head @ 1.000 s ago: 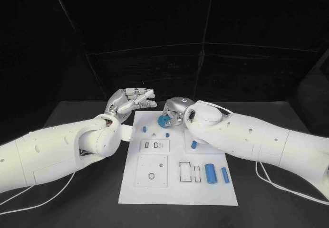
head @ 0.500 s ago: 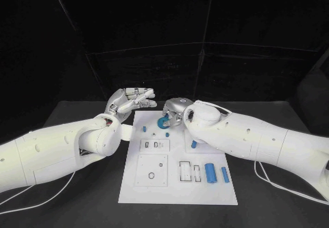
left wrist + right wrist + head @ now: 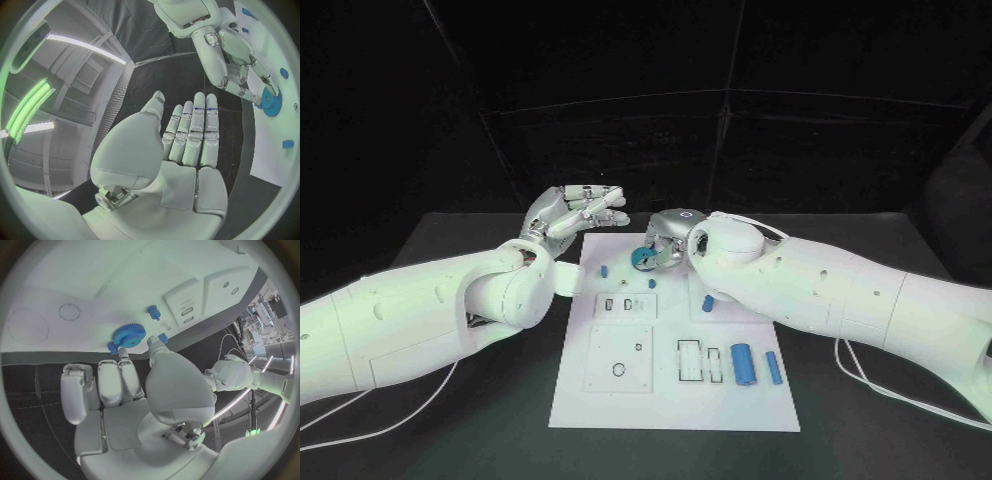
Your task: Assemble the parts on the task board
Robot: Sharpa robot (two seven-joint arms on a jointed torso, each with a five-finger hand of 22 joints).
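The white task board (image 3: 675, 400) lies in the middle of the black table. My right hand (image 3: 669, 237) hovers over the board's far end and has let go of a blue gear (image 3: 645, 260). The right wrist view shows the gear (image 3: 129, 334) on the board, a fingertip (image 3: 123, 354) at its rim. My left hand (image 3: 574, 214) stays raised beside the board's far left corner, fingers straight and holding nothing. In the left wrist view its open palm (image 3: 187, 150) faces the right hand (image 3: 231, 55) and the gear (image 3: 272, 102).
Loose blue parts lie on the board: a small peg (image 3: 604, 270), another peg (image 3: 652, 283), a short cylinder (image 3: 708, 303), a thick cylinder (image 3: 743, 364) and a thin one (image 3: 773, 368). Recessed slots (image 3: 620, 358) sit in the board's near half. A white cable (image 3: 877, 385) trails at right.
My right hand has shifted a little sideways over the board. The left hand has hardly moved.
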